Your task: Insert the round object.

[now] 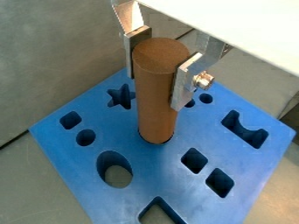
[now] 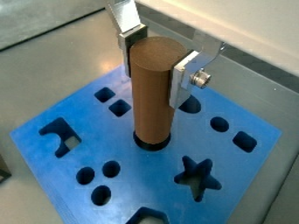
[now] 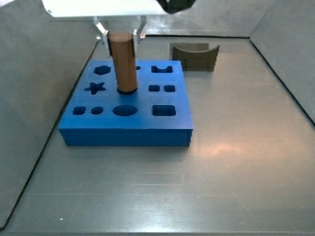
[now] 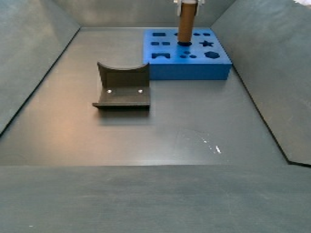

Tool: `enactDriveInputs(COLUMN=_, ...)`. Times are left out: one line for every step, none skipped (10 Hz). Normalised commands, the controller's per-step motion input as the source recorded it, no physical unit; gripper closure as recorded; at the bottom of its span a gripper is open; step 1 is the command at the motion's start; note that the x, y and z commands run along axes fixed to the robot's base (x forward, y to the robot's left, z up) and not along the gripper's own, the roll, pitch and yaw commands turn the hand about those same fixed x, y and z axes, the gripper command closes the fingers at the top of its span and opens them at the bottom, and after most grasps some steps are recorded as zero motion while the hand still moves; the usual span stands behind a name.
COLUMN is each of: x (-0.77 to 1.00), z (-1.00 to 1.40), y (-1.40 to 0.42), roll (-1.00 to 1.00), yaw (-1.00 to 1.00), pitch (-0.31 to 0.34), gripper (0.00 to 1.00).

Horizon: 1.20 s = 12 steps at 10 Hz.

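The round object point(image 1: 156, 92) is a brown wooden peg standing upright, its lower end in a round hole near the middle of the blue block point(image 1: 70, 144). It shows in both wrist views point(image 2: 152, 92) and both side views point(image 3: 122, 63) point(image 4: 187, 25). My gripper point(image 1: 162, 59) is shut on the peg's upper part, one silver finger point(image 1: 187, 80) on each side; it also shows in a wrist view point(image 2: 158, 59). The block point(image 2: 251, 166) has several other shaped holes, among them a star point(image 2: 197, 175) and an oval point(image 1: 114, 169). In a side view the gripper point(image 3: 121, 35) is above the block point(image 3: 129, 129).
A dark olive block with a curved notch point(image 3: 197, 56) stands on the grey floor beyond the blue block, also in a side view point(image 4: 122, 87). Grey walls enclose the floor on all sides point(image 3: 283, 37). The blue block sits near a back corner point(image 4: 188, 56).
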Motion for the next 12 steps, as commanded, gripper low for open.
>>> enactDriveInputs(x=0.02, z=-0.25, y=0.1, roll=0.02, yaw=0.0, pitch=0.0, gripper=1.0)
enactDriveInputs(x=0.06, z=-0.29, y=0.12, roll=0.04, yaw=0.0, pitch=0.0, gripper=1.0)
enactDriveInputs(x=0.09, z=-0.31, y=0.07, roll=0.03, yaw=0.0, pitch=0.0, gripper=1.0)
enactDriveInputs(x=0.06, z=-0.39, y=0.0, roll=0.0, yaw=0.0, pitch=0.0, gripper=1.0)
enactDriveInputs(x=0.06, z=-0.43, y=0.0, roll=0.0, yaw=0.0, pitch=0.0, gripper=1.0)
enactDriveInputs(x=0.06, z=-0.4, y=0.0, roll=0.0, yaw=0.0, pitch=0.0, gripper=1.0)
enactDriveInputs(x=0.04, z=-0.35, y=0.0, roll=0.01, yaw=0.0, pitch=-0.006, gripper=1.0)
enactDriveInputs(x=0.03, z=-0.31, y=0.0, roll=0.02, yaw=0.0, pitch=-0.003, gripper=1.0)
enactDriveInputs(x=0.03, z=-0.28, y=0.0, roll=0.03, yaw=0.0, pitch=0.0, gripper=1.0)
enactDriveInputs(x=0.01, z=-0.26, y=0.0, roll=0.04, yaw=0.0, pitch=0.0, gripper=1.0)
enactDriveInputs(x=0.0, z=-0.22, y=0.0, roll=0.04, yaw=0.0, pitch=-0.004, gripper=1.0)
enactDriveInputs(x=0.0, z=0.0, y=0.0, roll=-0.01, yaw=0.0, pitch=-0.026, gripper=1.0)
